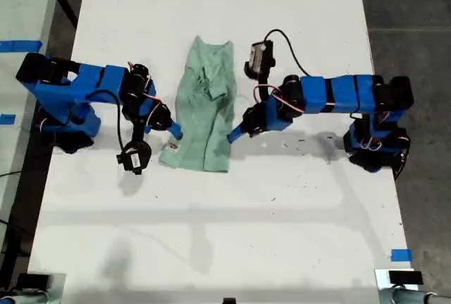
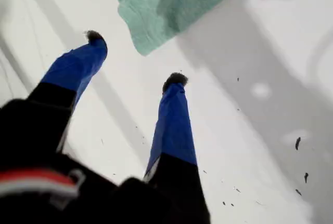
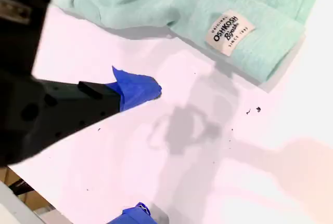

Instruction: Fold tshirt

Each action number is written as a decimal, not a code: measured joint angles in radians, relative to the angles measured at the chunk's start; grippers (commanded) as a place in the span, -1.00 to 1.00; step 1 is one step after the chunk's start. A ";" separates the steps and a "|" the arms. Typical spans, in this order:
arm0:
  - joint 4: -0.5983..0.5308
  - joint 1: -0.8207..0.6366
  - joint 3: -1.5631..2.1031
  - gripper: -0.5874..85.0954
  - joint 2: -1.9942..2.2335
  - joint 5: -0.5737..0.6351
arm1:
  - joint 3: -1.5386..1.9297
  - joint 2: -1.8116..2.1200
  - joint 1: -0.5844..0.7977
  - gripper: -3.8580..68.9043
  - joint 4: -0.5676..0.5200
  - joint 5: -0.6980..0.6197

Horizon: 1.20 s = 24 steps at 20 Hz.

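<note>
Exterior view: the tshirt (image 1: 204, 110) lies mid-table (image 1: 211, 233) as a narrow lengthwise strip, its sides apparently already folded in and a rumpled patch near its middle, with one arm on either side of it. My first gripper (image 2: 135, 60), beside the tshirt's corner on the exterior view's right, stands with jaws spread and nothing between them, the cloth's corner just beyond the fingertips (image 2: 175, 78). My second gripper (image 3: 143, 151), beside the opposite corner where the sewn label (image 3: 229, 31) shows, is likewise parted and holds nothing, the cloth near but apart from it. By the look of it, the sleeve folds are done and the end-to-end fold remains, along with smoothing the rumple. No containers appear anywhere on the table.
</note>
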 measured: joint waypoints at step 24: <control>-0.403 0.057 0.281 -0.39 -0.074 -0.043 | -0.472 -0.643 -0.048 -0.24 -0.058 0.006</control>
